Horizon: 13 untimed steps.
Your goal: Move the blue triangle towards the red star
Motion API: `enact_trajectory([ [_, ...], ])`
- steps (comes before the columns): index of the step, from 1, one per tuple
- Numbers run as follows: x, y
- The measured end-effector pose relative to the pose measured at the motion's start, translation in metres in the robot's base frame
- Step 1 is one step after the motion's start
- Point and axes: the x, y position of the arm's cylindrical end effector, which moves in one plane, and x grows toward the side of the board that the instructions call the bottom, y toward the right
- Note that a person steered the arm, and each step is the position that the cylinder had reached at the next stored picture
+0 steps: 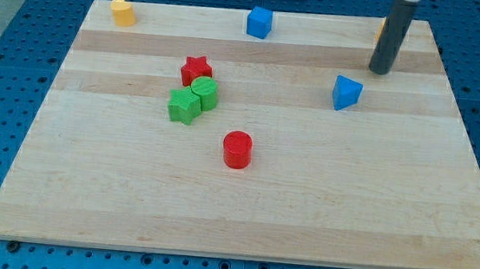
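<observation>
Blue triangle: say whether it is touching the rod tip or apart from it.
Apart: bare wood shows between the blue triangle and my tip, up and right of it.

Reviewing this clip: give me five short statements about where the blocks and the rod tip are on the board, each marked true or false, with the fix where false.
1. My tip is to the upper right of the blue triangle, with a gap between them. True.
2. The red star is to the view's right of the blue triangle. False: it lies to the view's left.
3. The green cylinder sits right beside the green star. True.
4. The red cylinder is against the board's top edge. False: it stands alone near the middle, below the green blocks.
5. The blue cube is near the top edge. True.
</observation>
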Motion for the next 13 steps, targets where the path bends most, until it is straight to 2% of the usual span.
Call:
enact_trajectory([
  [2,0.051,-0.012],
  [4,0.054,-0.084],
  [6,0.074,-0.106],
  [9,0.059,-0.118],
  [13,0.007,-0.118],
])
